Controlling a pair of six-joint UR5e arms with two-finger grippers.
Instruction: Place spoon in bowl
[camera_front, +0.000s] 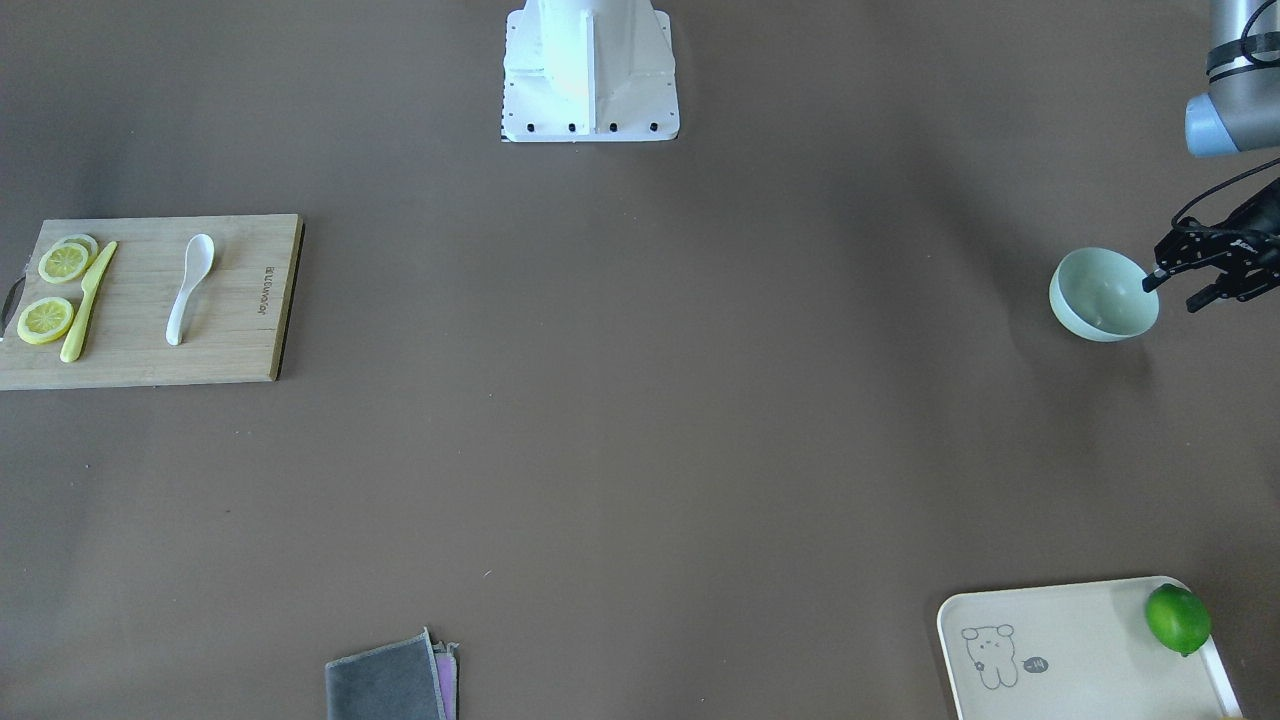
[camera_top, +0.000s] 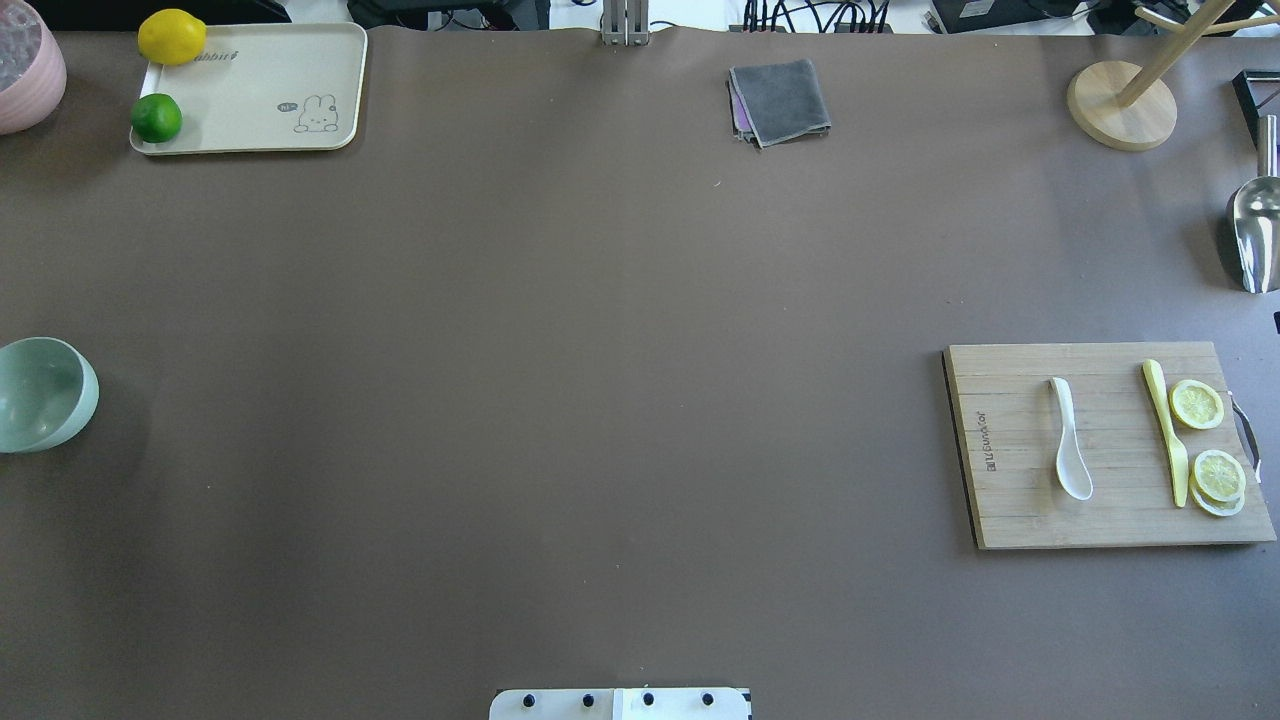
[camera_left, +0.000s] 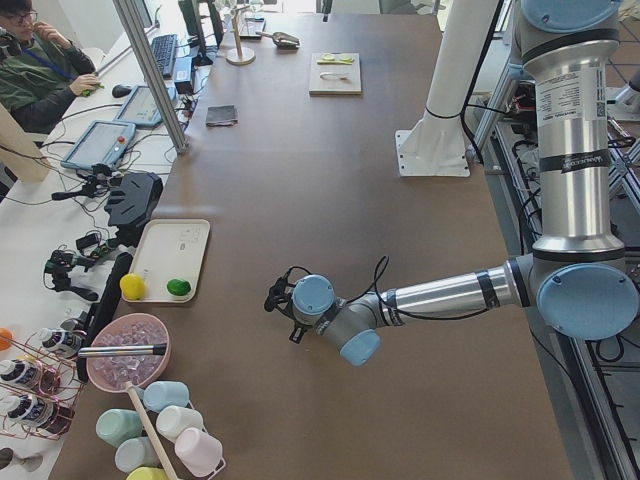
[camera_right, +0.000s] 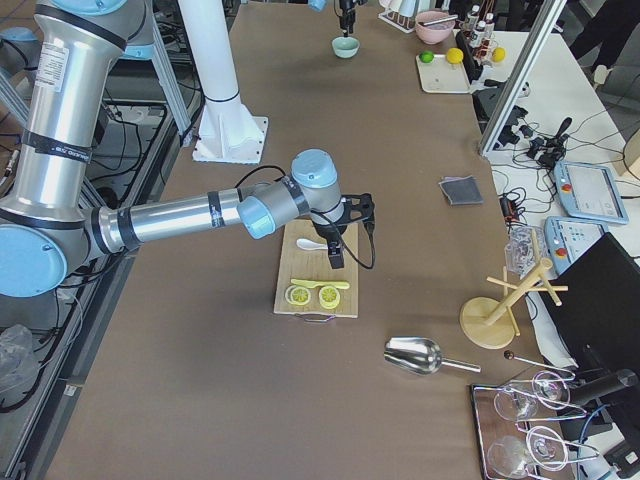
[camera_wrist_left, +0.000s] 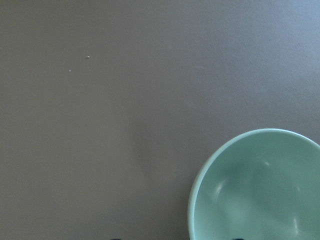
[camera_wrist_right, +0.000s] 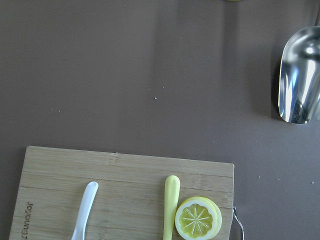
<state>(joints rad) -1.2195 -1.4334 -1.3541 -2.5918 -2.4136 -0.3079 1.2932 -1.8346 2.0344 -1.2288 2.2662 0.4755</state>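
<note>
The white spoon (camera_front: 190, 288) lies on a wooden cutting board (camera_front: 240, 330), beside a yellow knife (camera_front: 88, 300). It also shows in the overhead view (camera_top: 1070, 450), and its handle shows in the right wrist view (camera_wrist_right: 85, 210). The mint-green bowl (camera_front: 1103, 295) stands empty at the table's far end on my left side; the overhead view (camera_top: 40, 395) shows it too. My left gripper (camera_front: 1178, 288) is open at the bowl's rim; the left wrist view looks down on the bowl (camera_wrist_left: 257, 187). My right gripper (camera_right: 335, 250) hovers over the board near the spoon (camera_right: 311, 243); it is open.
Lemon slices (camera_front: 55, 290) lie on the board. A cream tray (camera_front: 1080, 620) holds a lime (camera_front: 1178, 618). A grey cloth (camera_front: 390, 685) lies near the table's far edge. A metal scoop (camera_wrist_right: 299, 75) lies beyond the board. A white post (camera_front: 590, 70) stands at the table's edge.
</note>
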